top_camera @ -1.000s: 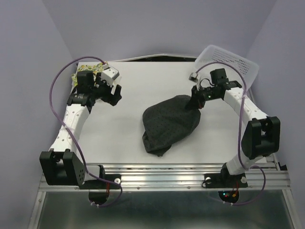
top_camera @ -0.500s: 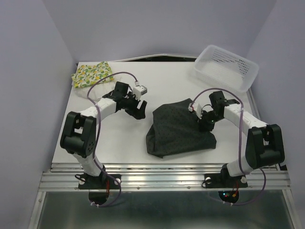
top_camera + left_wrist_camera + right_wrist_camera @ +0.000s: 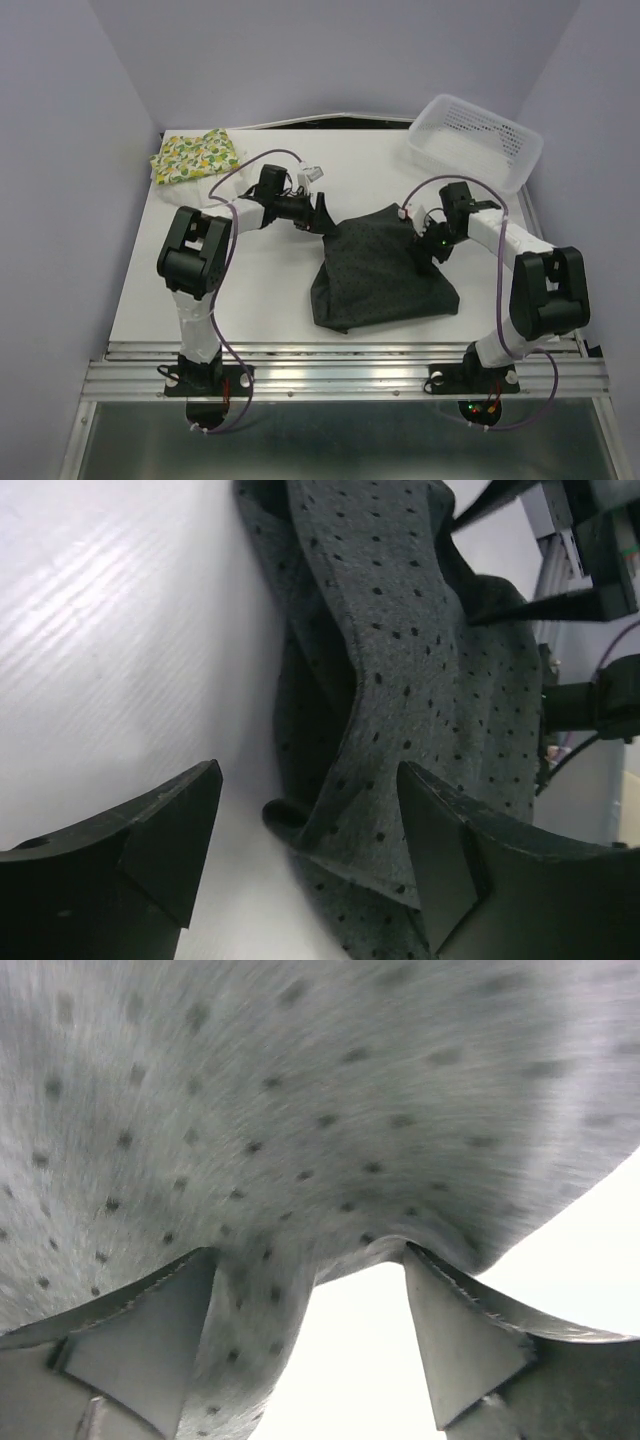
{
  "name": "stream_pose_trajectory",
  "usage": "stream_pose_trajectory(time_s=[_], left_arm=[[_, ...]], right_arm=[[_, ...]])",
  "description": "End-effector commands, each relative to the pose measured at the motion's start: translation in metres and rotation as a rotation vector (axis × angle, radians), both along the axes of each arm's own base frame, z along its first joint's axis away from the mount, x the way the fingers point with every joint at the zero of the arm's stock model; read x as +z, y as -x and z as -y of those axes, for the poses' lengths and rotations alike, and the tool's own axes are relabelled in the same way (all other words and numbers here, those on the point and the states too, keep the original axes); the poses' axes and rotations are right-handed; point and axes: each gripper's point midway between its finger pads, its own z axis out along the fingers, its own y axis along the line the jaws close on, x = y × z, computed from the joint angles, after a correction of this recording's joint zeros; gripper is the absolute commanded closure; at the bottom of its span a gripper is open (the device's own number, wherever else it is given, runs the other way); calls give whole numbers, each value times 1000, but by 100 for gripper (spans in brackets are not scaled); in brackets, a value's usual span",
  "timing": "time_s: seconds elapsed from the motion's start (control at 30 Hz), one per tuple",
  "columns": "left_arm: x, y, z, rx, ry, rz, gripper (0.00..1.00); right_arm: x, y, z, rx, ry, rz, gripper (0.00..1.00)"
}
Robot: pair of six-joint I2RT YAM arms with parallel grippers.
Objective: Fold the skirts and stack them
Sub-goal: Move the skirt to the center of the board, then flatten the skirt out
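Observation:
The black dotted skirt [image 3: 375, 275] lies crumpled in the middle of the table. My left gripper [image 3: 325, 211] stands open at its upper left edge. In the left wrist view the skirt [image 3: 400, 650] has a folded hem lying between the spread fingers of that gripper [image 3: 310, 840], unclamped. My right gripper [image 3: 432, 254] hovers over the skirt's right side, open. In the right wrist view the skirt [image 3: 300, 1100] sags in front of that gripper [image 3: 310, 1335], a fold hanging beside the left finger [image 3: 150, 1345]. The lemon-print skirt [image 3: 195, 156] lies folded at the back left corner.
A white mesh basket [image 3: 478, 141] sits at the back right corner. Purple cables loop above both arms. The table's metal front rail [image 3: 340, 372] runs along the near edge, and lilac walls close in the sides and back.
The left arm swung from the back left corner over to the black skirt's left edge. The right gripper dragged the skirt's edge nearer and rightward, then opened and let it go.

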Motion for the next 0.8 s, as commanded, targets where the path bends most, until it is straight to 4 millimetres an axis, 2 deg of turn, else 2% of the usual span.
stream_pose_trajectory(time_s=[0.0,0.03,0.07,0.1,0.13,0.17,0.2,0.23,0.27,0.3,0.33,0.37,0.43,0.47,0.5,0.53,0.6,0.63,0.67,0.7,0.73,0.77], left_arm=[[23,10,28,-101,132,-44,20],[24,10,31,-106,137,-49,24],[21,11,34,-115,138,-55,26],[23,10,36,-123,143,-56,31],[23,11,37,-128,146,-60,40],[24,11,38,-130,148,-57,46],[26,10,38,-134,152,-54,57],[27,10,38,-136,152,-47,64],[34,9,38,-140,154,-16,70],[35,10,37,-137,140,-15,81],[40,1,37,-116,118,30,98],[43,-1,33,-118,79,80,100],[63,-25,29,-71,11,207,100],[58,-36,19,-41,-84,264,100],[75,-45,22,-54,-76,343,100],[93,-66,15,12,-147,410,100],[118,-83,4,58,-218,490,100],[153,-104,-3,109,-266,619,100],[167,-110,-7,130,-289,660,100],[178,-120,-18,169,-359,713,100],[210,-122,-16,187,-363,796,100],[221,-121,-15,185,-389,839,100]], right_arm=[[43,-43,-11,-133,-124,45,16],[47,-51,-8,-161,-140,39,16],[61,-64,-11,-188,-176,40,16],[54,-71,-5,-219,-188,2,15],[68,-83,-9,-234,-235,-4,15],[69,-95,-5,-245,-237,5,15],[59,-97,-9,-259,-279,-68,15],[59,-102,-13,-262,-296,-87,15],[66,-115,-15,-257,-316,-74,15],[67,-117,-23,-269,-359,-113,15],[55,-122,-26,-283,-375,-156,15],[61,-134,-33,-301,-423,-159,15],[59,-146,-38,-315,-459,-177,14],[54,-158,-42,-328,-482,-195,14],[44,-157,-43,-341,-484,-230,14],[53,-171,-43,-341,-493,-200,15],[58,-183,-44,-360,-501,-181,15],[70,-193,-44,-369,-510,-146,16],[78,-200,-39,-389,-516,-117,15],[94,-210,-32,-427,-529,-65,14],[107,-219,-26,-449,-541,-26,14],[117,-226,-18,-486,-546,1,13]])
